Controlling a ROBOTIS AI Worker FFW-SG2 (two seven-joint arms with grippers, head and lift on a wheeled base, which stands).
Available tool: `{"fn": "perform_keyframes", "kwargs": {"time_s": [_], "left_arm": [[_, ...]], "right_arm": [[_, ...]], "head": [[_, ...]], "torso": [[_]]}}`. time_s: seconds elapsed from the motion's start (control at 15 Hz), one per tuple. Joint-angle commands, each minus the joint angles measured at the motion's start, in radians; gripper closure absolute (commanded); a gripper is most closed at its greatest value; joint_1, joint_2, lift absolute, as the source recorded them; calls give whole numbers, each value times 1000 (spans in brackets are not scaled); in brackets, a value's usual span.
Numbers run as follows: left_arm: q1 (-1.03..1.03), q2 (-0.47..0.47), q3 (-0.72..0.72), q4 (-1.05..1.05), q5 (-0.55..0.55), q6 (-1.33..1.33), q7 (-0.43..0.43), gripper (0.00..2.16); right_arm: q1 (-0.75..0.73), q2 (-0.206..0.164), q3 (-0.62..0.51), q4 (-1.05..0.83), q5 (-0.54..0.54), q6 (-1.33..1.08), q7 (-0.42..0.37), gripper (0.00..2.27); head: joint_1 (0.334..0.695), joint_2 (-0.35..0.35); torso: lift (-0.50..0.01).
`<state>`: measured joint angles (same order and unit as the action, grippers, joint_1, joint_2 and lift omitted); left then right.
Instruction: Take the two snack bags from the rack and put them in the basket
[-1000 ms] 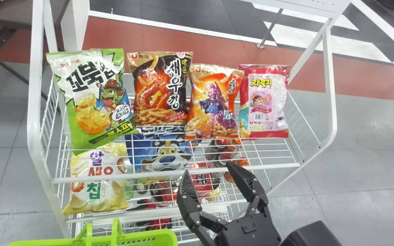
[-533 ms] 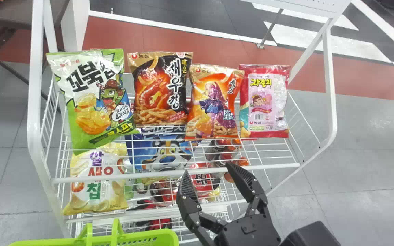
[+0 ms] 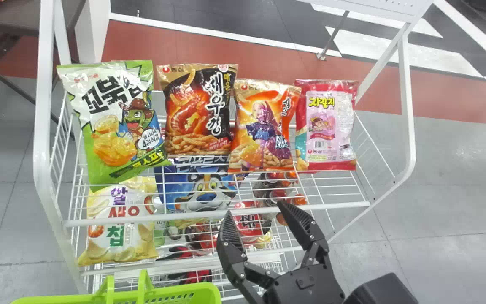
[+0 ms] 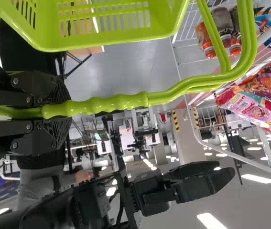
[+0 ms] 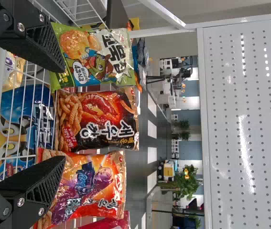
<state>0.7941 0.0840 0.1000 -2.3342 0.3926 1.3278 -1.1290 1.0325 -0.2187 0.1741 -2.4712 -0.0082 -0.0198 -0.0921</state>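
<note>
Multicoloured foil snack bags [image 3: 264, 126] stood beyond the black right gripper [image 3: 255, 208], jaws spread; the left jaws pinched the lime-green plastic basket [image 4: 168, 24] by its handle [image 4: 121, 101]; too low an advance risked snagging the white wire rack [image 3: 141, 218].

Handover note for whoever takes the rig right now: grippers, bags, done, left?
Left gripper: shut on the basket handle.
Right gripper: open, empty, at the rack front.
Bags: green, black, orange and pink in a row on the rack.
Done: basket held beside the rack; can't tell if it holds any bag.
Left: no bag gripped; which two are meant is unclear.
</note>
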Motion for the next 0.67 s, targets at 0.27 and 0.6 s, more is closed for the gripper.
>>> {"fn": "perform_keyframes", "kwargs": {"time_s": [0.27, 0.6], "left_arm": [[4, 2, -5, 12, -5, 0, 0, 1878], [-6, 17, -22, 26, -11, 3, 5, 1878]], "right_arm": [[-204, 8, 128, 72, 24, 212, -11, 188], [-451, 82, 206, 261, 31, 219, -14, 188]], "head": [[695, -292], [695, -126]], "torso": [[-11], [-11]]}}
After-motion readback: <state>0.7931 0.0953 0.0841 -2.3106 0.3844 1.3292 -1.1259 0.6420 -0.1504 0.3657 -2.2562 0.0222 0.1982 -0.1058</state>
